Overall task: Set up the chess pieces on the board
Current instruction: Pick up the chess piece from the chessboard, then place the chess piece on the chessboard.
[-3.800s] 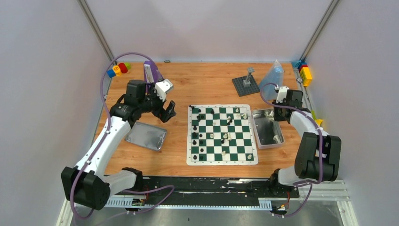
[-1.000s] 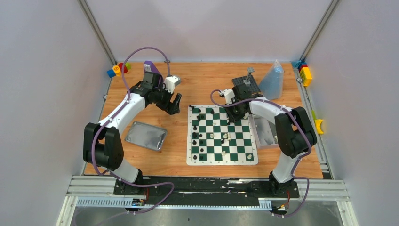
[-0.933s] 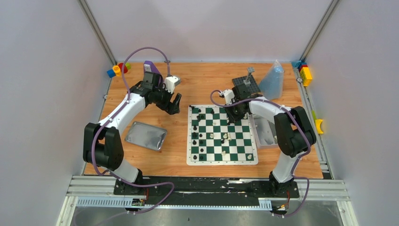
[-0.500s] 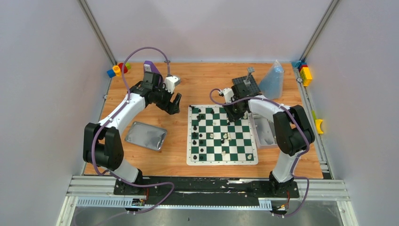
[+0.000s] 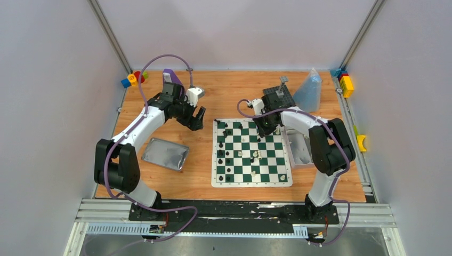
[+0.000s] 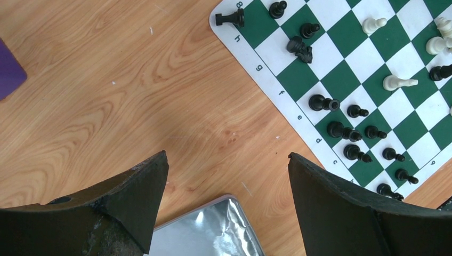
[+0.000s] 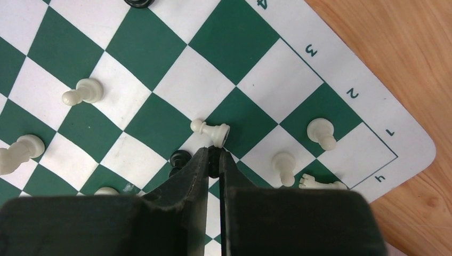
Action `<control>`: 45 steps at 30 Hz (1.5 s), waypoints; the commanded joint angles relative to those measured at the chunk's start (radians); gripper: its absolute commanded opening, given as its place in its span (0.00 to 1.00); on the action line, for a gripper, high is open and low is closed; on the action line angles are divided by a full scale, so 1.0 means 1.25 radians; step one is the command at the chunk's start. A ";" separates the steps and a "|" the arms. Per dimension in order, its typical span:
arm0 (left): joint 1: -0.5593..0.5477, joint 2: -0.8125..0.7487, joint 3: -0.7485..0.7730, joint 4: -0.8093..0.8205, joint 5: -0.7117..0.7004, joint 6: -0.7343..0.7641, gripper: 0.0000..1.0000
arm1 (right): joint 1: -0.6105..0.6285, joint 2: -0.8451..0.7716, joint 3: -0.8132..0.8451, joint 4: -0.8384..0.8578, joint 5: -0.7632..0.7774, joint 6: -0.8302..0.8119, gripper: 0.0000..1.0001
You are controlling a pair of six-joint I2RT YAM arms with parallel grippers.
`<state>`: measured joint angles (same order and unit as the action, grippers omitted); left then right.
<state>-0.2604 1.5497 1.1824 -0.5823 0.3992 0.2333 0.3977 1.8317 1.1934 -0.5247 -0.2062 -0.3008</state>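
Note:
The green and white board (image 5: 250, 183) lies at the table's middle, with black pieces (image 5: 228, 160) mostly on its left side and white pieces (image 5: 255, 156) scattered toward the right. My right gripper (image 5: 265, 130) is low over the board's far right part. In the right wrist view the right gripper (image 7: 214, 156) is shut on a small black piece (image 7: 214, 161), just near a fallen white pawn (image 7: 210, 130) on the board (image 7: 234, 37). My left gripper (image 5: 196, 118) is open and empty over bare wood left of the board; in its wrist view the left gripper (image 6: 226, 156) shows black pieces (image 6: 322, 102) to its right.
A silver tin lid (image 5: 165, 153) lies left of the board, also in the left wrist view (image 6: 213, 232). The tin (image 5: 301, 146) sits at the board's right edge. A dark studded plate (image 5: 278, 96), a plastic bag (image 5: 309, 88) and coloured blocks (image 5: 133, 79) stand at the back.
Since 3.8 s ago my right arm has swung from the tin to the board's far right part. My left arm has come down lower. In the last second the right gripper edged slightly left.

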 commanded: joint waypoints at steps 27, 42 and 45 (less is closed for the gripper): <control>0.107 -0.091 -0.013 0.056 -0.079 -0.059 0.93 | 0.146 0.092 0.323 -0.100 -0.066 0.005 0.00; 0.170 -0.097 -0.007 0.056 -0.092 -0.092 0.93 | 0.229 0.165 0.341 -0.102 -0.081 0.019 0.00; 0.172 -0.099 -0.007 0.057 -0.088 -0.094 0.93 | 0.240 0.178 0.339 -0.102 -0.064 0.017 0.00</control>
<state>-0.0521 1.4647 1.1698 -0.5385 0.2779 0.1337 0.6857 2.0335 1.5799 -0.6552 -0.2947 -0.2886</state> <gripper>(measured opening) 0.934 0.095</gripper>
